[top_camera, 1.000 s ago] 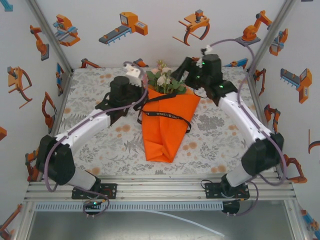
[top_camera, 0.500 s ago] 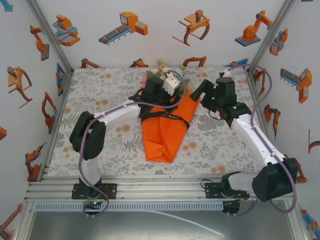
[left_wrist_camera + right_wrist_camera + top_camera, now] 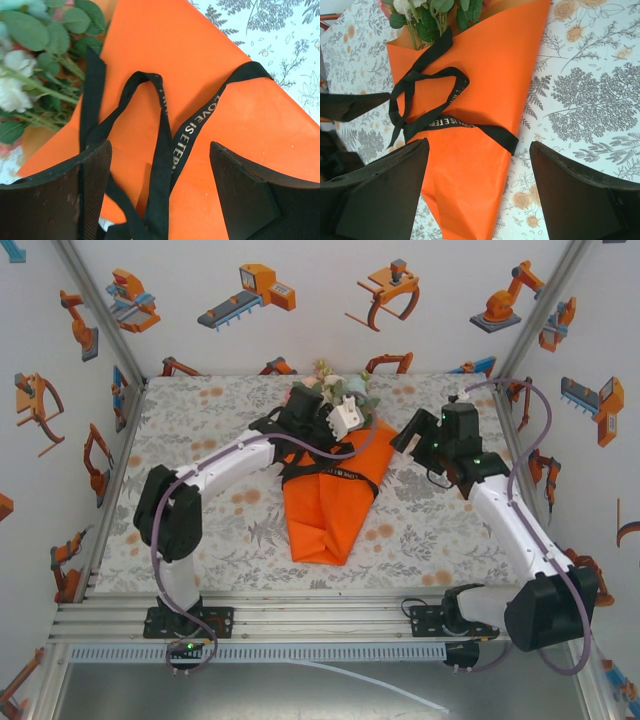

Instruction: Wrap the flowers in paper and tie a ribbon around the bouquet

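Ribbon (image 3: 192,127) lies right under the left claw (image 3: 160,155), spread wide, looped loosely across the orange paper (image 3: 210,55). It reads "LOVE IS ETE", the rest hidden. The bouquet (image 3: 325,505) lies on the desk (image 3: 430,530), flowers (image 3: 335,390) far, tip near. The right claw (image 3: 479,147), also spread, hangs beside it, less close.

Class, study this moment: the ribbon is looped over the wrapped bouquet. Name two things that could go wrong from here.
1. The ribbon lies in a slack loop on the paper; the left gripper, jaws open above it, might pinch paper too and crease it.
2. The loop looks loose, so pulling one end could undo it.
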### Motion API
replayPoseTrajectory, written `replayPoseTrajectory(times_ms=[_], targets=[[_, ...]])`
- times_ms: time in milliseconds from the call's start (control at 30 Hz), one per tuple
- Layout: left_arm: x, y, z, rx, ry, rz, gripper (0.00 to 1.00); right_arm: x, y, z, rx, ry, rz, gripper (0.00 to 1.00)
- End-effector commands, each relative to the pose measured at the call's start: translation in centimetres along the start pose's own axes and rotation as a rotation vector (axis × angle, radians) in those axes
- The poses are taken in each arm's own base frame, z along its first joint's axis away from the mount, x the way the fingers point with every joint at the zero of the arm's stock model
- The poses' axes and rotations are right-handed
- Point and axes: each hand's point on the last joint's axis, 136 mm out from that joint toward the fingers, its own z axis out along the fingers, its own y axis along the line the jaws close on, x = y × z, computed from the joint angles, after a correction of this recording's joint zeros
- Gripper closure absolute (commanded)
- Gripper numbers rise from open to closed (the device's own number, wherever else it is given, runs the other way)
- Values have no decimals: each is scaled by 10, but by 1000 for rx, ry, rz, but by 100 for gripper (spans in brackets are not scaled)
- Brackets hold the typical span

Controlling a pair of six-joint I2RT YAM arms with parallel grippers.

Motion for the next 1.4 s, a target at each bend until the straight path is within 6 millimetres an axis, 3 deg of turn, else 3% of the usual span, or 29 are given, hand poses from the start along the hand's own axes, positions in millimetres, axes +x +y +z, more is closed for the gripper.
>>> replayPoseTrajectory(times_ms=[0, 300, 400, 467, 600, 633, 733, 867, 1000, 1067, 1233, 1367], targets=[[3, -14, 19, 92, 9, 50, 27, -4, 0, -18, -10, -31, -12, 26], [35, -15, 61, 87, 91, 63, 29, -1, -2, -23, -12, -27, -2, 27], [43, -14, 68, 58, 116, 93, 36, -1, -2, -22, -12, -27, -5, 27], [49, -13, 73, 37, 135, 112, 49, -2, -2, -21, -9, -27, -5, 27], [47, -10, 71, 18, 137, 82, 96, 0, -2, -17, -15, -21, -30, 27], [43, -9, 66, 27, 123, 63, 100, 0, -1, -16, -25, -26, -50, 27], [21, -14, 42, 93, 36, -28, 100, -3, 13, -11, -113, -69, -212, 27], [4, -29, 14, 160, -25, -67, 100, 9, 40, 0, -277, -172, -583, 28], [5, -36, 2, 161, -29, -75, 100, 45, 76, 6, -546, -247, -972, 28], [9, -35, 1, 150, -18, -75, 100, 68, 82, 9, -663, -241, -1128, 27], [14, -36, 1, 148, 6, -72, 100, 98, 91, 22, -810, -275, -1306, 28], [13, -38, -2, 147, 5, -71, 100, 112, 97, 44, -838, -352, -1392, 28]])
